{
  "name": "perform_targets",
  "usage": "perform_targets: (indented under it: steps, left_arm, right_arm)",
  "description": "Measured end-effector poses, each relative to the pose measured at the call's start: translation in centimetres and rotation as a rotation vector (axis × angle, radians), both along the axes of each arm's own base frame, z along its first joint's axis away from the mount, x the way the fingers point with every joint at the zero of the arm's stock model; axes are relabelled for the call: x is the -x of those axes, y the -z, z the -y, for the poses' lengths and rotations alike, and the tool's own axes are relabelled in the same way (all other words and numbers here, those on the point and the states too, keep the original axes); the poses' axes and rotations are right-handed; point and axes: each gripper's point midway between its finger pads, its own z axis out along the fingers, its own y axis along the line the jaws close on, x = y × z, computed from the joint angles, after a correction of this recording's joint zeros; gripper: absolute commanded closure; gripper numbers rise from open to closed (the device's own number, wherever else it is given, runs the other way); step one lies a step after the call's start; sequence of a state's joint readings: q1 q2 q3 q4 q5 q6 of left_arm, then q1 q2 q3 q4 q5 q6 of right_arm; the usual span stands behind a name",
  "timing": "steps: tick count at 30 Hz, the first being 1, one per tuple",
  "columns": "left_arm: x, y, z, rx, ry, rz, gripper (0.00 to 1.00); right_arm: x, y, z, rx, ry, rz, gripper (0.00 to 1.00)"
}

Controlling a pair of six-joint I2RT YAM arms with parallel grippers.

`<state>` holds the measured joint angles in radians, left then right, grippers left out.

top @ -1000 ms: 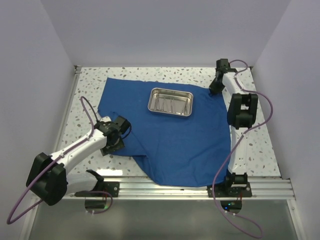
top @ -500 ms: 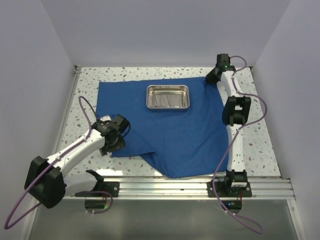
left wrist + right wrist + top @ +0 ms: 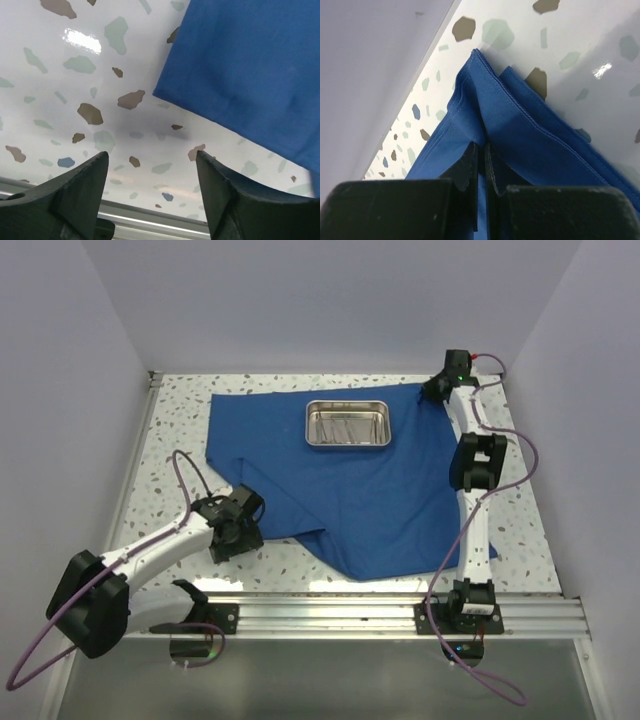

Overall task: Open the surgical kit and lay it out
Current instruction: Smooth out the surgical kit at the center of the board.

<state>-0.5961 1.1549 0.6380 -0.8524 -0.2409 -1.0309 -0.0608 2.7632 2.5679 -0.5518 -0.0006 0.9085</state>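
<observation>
The surgical kit's royal-blue cloth (image 3: 350,490) lies spread over the speckled table, and a small shiny steel tray (image 3: 347,424) with thin steel instruments inside sits on its far part. My right gripper (image 3: 436,390) is at the far right corner, shut on a pinched fold of the cloth (image 3: 485,120). My left gripper (image 3: 238,530) is low over bare table at the cloth's near-left edge, open, nothing between its fingers (image 3: 80,195); the cloth's corner (image 3: 240,70) lies just beyond them.
White walls close in the table (image 3: 170,450) on three sides. A metal rail (image 3: 340,612) carrying both arm bases runs along the near edge. The left arm's purple cable (image 3: 180,475) loops over the table's left part.
The right gripper has pulled the cloth's corner farther back and right, and the tray rode with it. My left gripper opened wider and moved back toward the near edge.
</observation>
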Motion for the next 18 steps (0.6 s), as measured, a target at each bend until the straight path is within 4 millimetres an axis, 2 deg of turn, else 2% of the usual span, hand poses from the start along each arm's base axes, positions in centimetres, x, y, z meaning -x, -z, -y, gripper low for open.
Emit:
perform_targets:
  steps: [3, 6, 9, 10, 14, 18]
  left_arm:
    - [-0.1, 1.3, -0.3, -0.029, -0.023, -0.003, 0.30]
    - [-0.8, 1.8, -0.7, -0.065, -0.046, 0.056, 0.30]
    - [-2.8, 1.0, 0.0, -0.037, -0.065, 0.188, 0.26]
    - [-3.4, 0.6, 0.2, -0.022, -0.073, 0.223, 0.22]
    - [-5.7, -0.8, 1.5, 0.065, -0.101, 0.359, 0.19]
    - [-6.3, -0.2, 1.8, 0.072, -0.108, 0.381, 0.22]
  right_arm:
    - [-0.3, 0.1, 0.8, 0.006, 0.015, 0.016, 1.00]
    - [-0.8, 0.2, 1.2, 0.012, 0.013, 0.040, 1.00]
    - [-1.1, 0.2, 1.4, 0.025, 0.000, 0.065, 1.00]
    - [-1.2, 0.2, 1.4, 0.028, -0.003, 0.069, 1.00]
    - [-1.2, 0.2, 1.4, 0.035, -0.016, 0.080, 1.00]
    - [-1.2, 0.2, 1.4, 0.031, -0.022, 0.087, 1.00]
